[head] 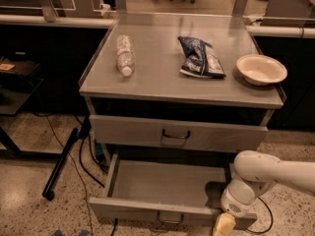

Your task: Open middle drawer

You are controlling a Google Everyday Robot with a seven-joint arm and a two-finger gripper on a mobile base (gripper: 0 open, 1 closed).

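Observation:
The middle drawer (pixel 162 183) is pulled out below the closed upper drawer (pixel 177 134). Its plain grey tray interior shows, and its front carries a small dark loop handle (pixel 170 219) at the centre. My gripper (pixel 224 225) is at the bottom edge of the camera view, at the right end of the drawer's front panel, with its pale yellowish tip partly cut off. The white arm (pixel 275 171) reaches in from the right, over the drawer's right front corner.
On the cabinet top (pixel 157 77) lie a clear plastic bottle (pixel 124 54), a blue chip bag (pixel 199 58) and a white bowl (pixel 261 69). A black pole (pixel 61 163) and cables lie on the floor at the left. Dark counters flank the cabinet.

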